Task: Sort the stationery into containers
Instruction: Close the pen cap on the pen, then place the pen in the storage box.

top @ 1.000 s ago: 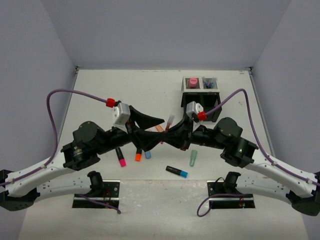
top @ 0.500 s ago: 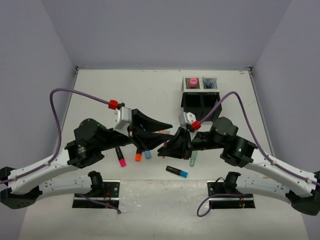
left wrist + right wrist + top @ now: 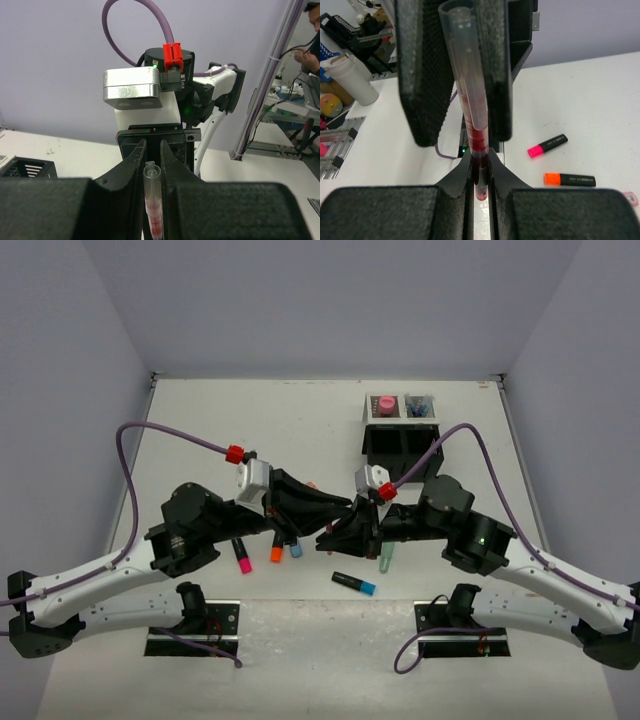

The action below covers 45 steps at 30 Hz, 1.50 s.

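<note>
Handover, by the look of it, above the middle of the counter (image 3: 200,420), nearer the near edge than the far. Red pen (image 3: 470,100) roughly upright and caught in two pincers at once: left gripper (image 3: 152,150) closed on the clear upper barrel, right gripper (image 3: 479,160) pinched on the red lower end. No gap visible beside the barrel at either grip, so judged clamped twice over.

Toward the far right corner: black mesh organizer (image 3: 402,452), with pink glue stick (image 3: 385,405) already in one pale compartment and what look like blue pens (image 3: 420,407) in the other. Loose mid-counter: pink highlighter (image 3: 241,555), orange highlighter (image 3: 276,552), blue highlighter (image 3: 295,549), mint highlighter (image 3: 386,557) and dark marker with a blue cap (image 3: 355,584).

Risks from here, as judgement only. Pull apart with both grips tight and risk bending the thin barrel or dragging it askew through the pads. Release one side before the other is sure and lose the pen to the counter, likely rolling in among the highlighters. Carry it by the very end and expect swing, perhaps enough to catch the mesh rim instead of dropping cleanly in.
</note>
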Motion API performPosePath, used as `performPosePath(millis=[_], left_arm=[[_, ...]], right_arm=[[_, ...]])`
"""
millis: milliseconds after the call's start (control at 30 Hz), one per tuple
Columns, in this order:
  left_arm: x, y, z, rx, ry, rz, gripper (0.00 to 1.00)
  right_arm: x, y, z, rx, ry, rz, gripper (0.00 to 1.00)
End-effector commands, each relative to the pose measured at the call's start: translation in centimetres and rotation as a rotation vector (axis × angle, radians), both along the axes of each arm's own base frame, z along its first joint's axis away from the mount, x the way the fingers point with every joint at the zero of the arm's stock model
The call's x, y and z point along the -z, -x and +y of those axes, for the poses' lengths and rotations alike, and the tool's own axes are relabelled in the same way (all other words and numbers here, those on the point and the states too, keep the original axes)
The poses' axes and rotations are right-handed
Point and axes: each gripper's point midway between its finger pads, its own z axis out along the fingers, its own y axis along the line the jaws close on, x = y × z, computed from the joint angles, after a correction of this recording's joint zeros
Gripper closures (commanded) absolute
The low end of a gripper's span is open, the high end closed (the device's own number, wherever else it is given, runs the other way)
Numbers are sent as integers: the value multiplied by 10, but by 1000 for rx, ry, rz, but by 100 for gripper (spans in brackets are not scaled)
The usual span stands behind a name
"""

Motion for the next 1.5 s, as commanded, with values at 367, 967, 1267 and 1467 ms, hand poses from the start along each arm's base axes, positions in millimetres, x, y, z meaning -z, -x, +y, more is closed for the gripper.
performPosePath(millis=[367,967,1267,1467], left_arm=[[116,45,-18,293,-129,131,100],[-28,-119,87,-832,10,432,0],[20,-110,145,-950,-25,549,0],[48,-77,147,-769,-111,509,0]], right_arm=[[-153,-55,-22,186,-356,-62,100],[46,-188,-74,868,-88,147,100],[44,-317,-195,1390,-87,199,100],[54,-414,-251,1669,46,77,100]])
